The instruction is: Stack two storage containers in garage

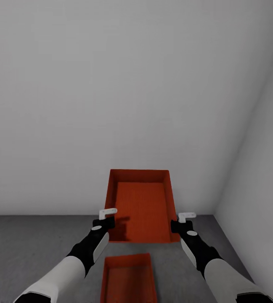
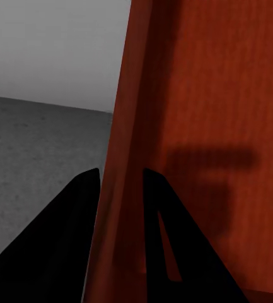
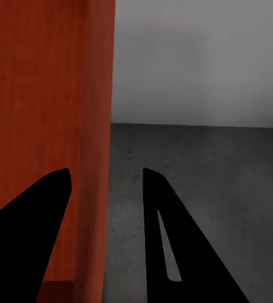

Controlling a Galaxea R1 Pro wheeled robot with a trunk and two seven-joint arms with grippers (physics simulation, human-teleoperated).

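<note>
While the left gripper (image 1: 107, 215) and right gripper (image 1: 184, 219) each pinch a side wall of the raised container (image 1: 141, 206), it looks stiff, light and best held by those rims. The second container (image 1: 128, 277) waits below on the concrete floor (image 1: 35, 240), grey walls (image 1: 111, 84) close ahead.

- The container (image 1: 141, 206) held between my claws looks like matt orange-red plastic, its inside faintly ribbed.
- The floor (image 3: 199, 189) beneath my claws is rough, mottled grey concrete.
- The wall (image 1: 111, 84) ahead is smooth, matt grey.
</note>
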